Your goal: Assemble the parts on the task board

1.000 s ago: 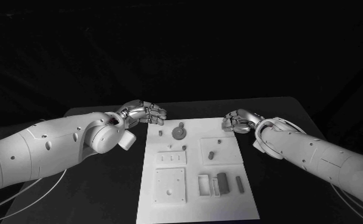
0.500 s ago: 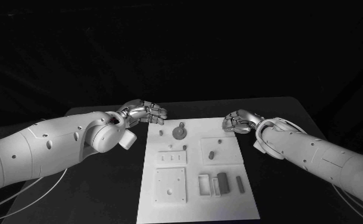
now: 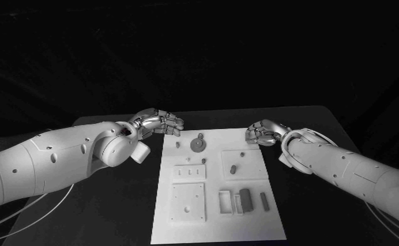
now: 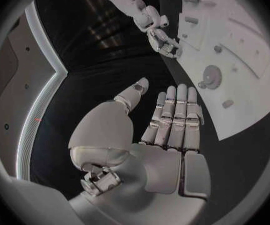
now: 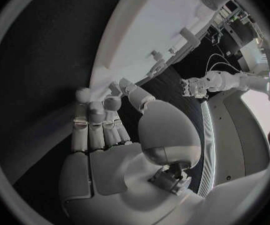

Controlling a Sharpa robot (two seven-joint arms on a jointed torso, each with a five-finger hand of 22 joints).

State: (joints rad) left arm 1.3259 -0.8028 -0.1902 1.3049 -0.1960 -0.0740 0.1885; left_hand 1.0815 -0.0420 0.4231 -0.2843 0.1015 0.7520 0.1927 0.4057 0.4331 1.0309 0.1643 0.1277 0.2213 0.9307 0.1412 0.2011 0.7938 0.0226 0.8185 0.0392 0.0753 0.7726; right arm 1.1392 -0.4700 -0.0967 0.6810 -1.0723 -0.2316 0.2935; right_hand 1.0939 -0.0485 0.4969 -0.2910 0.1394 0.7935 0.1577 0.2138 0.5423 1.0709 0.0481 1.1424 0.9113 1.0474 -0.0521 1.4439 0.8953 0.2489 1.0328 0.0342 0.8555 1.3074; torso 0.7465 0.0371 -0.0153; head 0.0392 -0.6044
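Note:
The white task board lies in the middle of the black table. On it are a round disc part, a small peg, a dark block and a thin bar. My left hand hovers just off the board's far left corner, fingers straight and side by side, thumb apart, holding nothing. My right hand is at the far right corner, its fingertips slightly bent close to the board's edge, with nothing in it.
Raised white blocks with holes and an open slot frame stand on the near half of the board. Bare black table runs along both sides. Thin cables hang beside my left arm.

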